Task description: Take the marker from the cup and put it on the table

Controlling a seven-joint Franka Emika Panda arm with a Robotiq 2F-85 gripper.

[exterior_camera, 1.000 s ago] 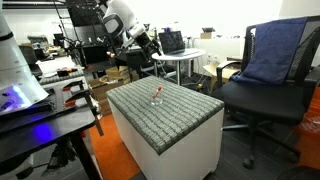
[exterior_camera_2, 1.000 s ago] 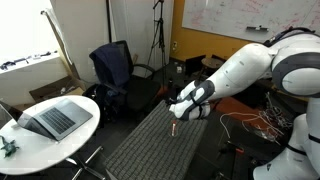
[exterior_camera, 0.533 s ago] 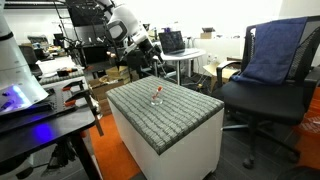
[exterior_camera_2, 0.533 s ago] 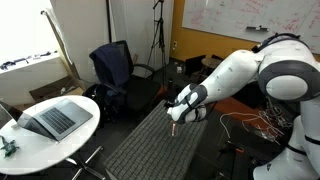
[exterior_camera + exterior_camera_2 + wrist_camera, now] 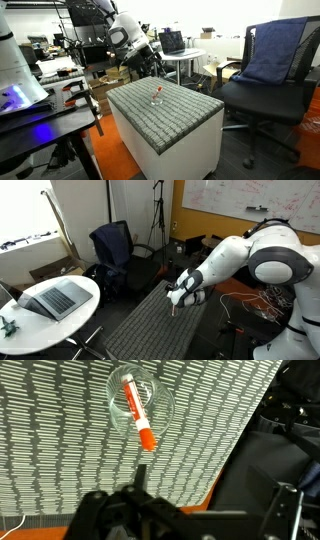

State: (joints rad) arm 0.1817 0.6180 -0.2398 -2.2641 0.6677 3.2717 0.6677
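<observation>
Reaching in from the far left in an exterior view, the white arm [image 5: 124, 33] is bending at the wrist and tilting the gripper [image 5: 153, 66] down toward the table [image 5: 185, 112]. In another exterior view the forearm is angling down from the right, with the gripper [image 5: 177, 297] hanging low over the grey top [image 5: 140, 330]. The marker [image 5: 135, 410] is sitting in the cup [image 5: 163, 405] on the table [image 5: 60, 440] and leaning, its orange end poking over the rim toward the gripper. In the wrist view the dark gripper body and both fingers are showing at the bottom edge, and the jaws are standing wide apart. The gripper is near the marker [image 5: 157, 92] but apart from it, not touching.
</observation>
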